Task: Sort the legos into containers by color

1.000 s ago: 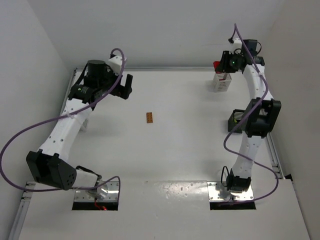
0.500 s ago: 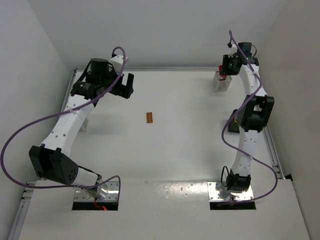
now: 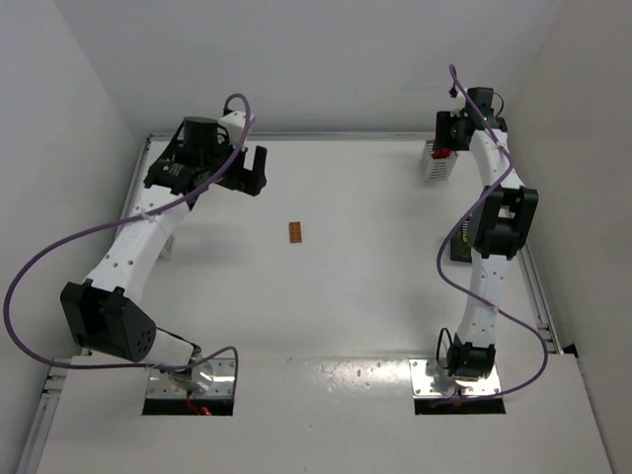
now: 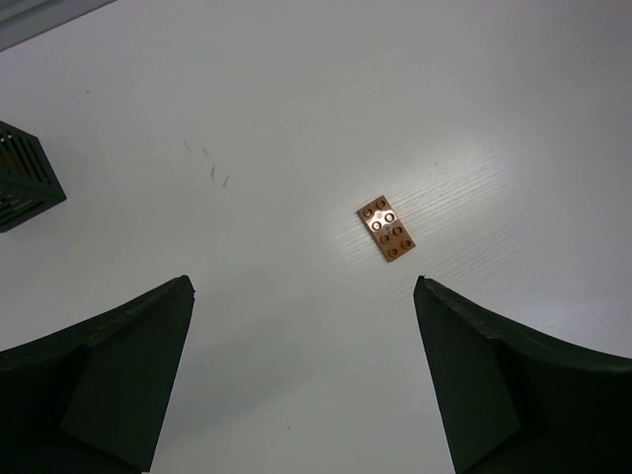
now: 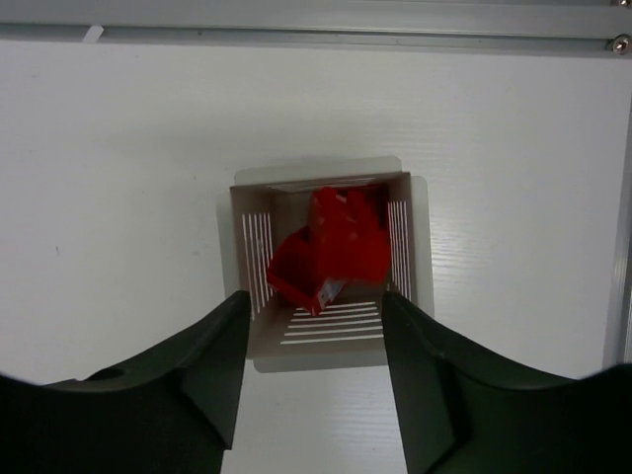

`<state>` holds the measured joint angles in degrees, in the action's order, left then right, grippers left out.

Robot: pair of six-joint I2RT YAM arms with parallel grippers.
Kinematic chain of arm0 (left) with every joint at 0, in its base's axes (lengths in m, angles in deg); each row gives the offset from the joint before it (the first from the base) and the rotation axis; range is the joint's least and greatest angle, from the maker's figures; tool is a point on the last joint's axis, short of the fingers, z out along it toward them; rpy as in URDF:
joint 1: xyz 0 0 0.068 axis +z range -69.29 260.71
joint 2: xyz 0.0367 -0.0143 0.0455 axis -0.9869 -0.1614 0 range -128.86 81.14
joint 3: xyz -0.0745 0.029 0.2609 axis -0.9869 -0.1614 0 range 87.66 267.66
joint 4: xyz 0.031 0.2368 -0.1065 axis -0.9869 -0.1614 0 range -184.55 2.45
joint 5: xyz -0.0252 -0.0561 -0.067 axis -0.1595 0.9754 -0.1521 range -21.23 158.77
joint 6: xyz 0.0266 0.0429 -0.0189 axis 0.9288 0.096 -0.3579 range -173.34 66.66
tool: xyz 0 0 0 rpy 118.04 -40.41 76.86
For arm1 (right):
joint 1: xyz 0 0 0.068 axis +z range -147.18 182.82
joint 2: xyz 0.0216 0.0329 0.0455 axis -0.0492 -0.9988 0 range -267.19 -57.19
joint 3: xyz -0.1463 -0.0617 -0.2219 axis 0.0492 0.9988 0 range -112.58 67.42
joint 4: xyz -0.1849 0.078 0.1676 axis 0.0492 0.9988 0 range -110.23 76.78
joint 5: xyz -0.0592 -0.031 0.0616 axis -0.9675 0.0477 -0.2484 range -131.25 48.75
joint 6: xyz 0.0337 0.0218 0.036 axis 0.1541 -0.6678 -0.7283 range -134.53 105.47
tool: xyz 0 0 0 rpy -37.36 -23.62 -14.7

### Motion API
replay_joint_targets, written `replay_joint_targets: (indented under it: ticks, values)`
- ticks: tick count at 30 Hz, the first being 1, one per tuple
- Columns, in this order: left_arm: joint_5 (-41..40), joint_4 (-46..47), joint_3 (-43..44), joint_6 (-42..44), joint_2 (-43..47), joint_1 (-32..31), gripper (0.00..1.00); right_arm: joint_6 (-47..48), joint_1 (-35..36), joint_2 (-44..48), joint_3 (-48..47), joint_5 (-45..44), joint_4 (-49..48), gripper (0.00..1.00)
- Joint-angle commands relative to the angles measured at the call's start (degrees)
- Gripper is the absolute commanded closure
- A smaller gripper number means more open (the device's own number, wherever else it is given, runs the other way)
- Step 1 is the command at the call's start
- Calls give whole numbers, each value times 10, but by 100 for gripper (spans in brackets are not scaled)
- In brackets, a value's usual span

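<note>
**In the open middle of the table, a lone brick is waiting nearer the left arm**

On the bare white table an orange-brown brick is lying flat, studs up, with nothing touching it. From above, its long axis is running roughly from the far edge toward the arm bases.

The left gripper is hovering above the far left part of the table with its jaws spread wide and nothing between them. The brick is sitting to its right and a little nearer the bases. Through the left wrist camera it is showing ahead of the fingers, closer to the right-hand one. Its length is slanting well off the line that runs straight out between them. The jaws would probably be closing across the short sides after a twist of the wrist.

There is free surface all round the brick. A black basket is standing well apart at the left edge of that view.

The right gripper is hanging over the white basket in the far right corner, close to the table's rail. Its jaws are apart and holding nothing, and red bricks are lying inside the basket below. That arm is much farther from the loose brick, so the reach looks like the left arm's job.
</note>
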<state>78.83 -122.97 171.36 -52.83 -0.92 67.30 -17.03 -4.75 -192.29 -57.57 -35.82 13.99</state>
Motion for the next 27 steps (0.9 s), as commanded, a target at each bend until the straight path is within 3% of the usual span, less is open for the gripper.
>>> replay_joint_targets:
  ticks: [1, 9, 12, 14, 16, 22, 27]
  values:
    - [-7, 16, -18, -26, -2, -15, 0, -1, 0, 17, -7, -10, -36, 43]
    - [-23, 39, -48, -75, -24, -69, 0, -8, -5, 87, 41, 50, -36, 40]
    - [-73, 39, -35, -97, -63, -117, 11, -20, -5, 154, 110, 92, -36, 40]
    - [-135, 39, -24, -132, -99, -132, 28, -33, -5, 203, 169, 106, -36, 40]
    - [-186, 39, -11, -153, -126, -141, 36, -33, -5, 235, 228, 114, -43, 40]
    - [-282, 9, 45, -234, -227, -174, 38, -58, -5, 308, 346, 138, -70, 40]
    - [-284, 2, 75, -277, -270, -174, 38, -72, -5, 313, 364, 155, -70, 40]
